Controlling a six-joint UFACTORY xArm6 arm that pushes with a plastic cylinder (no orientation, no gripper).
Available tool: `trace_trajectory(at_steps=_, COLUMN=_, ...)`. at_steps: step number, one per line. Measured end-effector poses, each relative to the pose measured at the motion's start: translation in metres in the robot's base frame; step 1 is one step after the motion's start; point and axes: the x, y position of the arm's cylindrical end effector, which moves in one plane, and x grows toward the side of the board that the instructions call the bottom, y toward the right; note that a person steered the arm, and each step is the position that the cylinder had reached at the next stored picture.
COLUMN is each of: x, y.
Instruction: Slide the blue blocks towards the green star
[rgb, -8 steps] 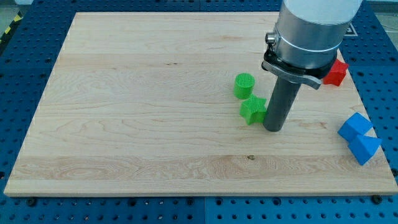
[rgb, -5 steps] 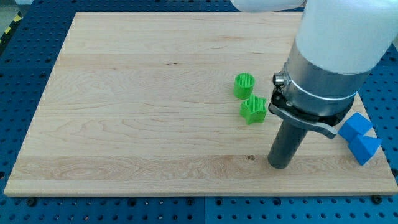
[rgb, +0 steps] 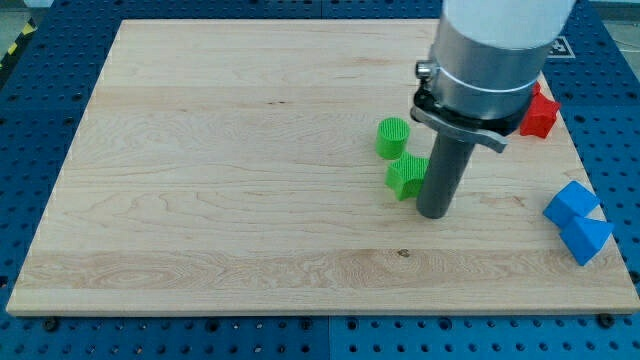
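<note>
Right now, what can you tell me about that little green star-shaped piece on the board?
The green star is a small, chunky block with ridged sides and a flat top, looking like matte plastic. It lies flat on the wooden board, right of centre, just below the round green cylinder, seemingly with a slight gap between them. My tip stands at its right edge, the rod hiding part of that side.

This looks like a robotics lab or test bench. A pale wooden board (rgb: 250, 180) lies on a blue metal table (rgb: 40, 120) drilled with a regular grid of mounting holes, showing on every side of the arm's rod. Up and far to the view's left of the rod, a strip of yellow-and-black hazard tape (rgb: 18, 40) marks the table's edge.
</note>
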Motion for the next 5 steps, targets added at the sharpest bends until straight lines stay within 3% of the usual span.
trace_trajectory(at_steps=2, x=-0.006, y=0.055)
trace_trajectory(at_steps=3, x=-0.04, y=0.062)
trace_trajectory(at_steps=5, x=-0.054, y=0.124)
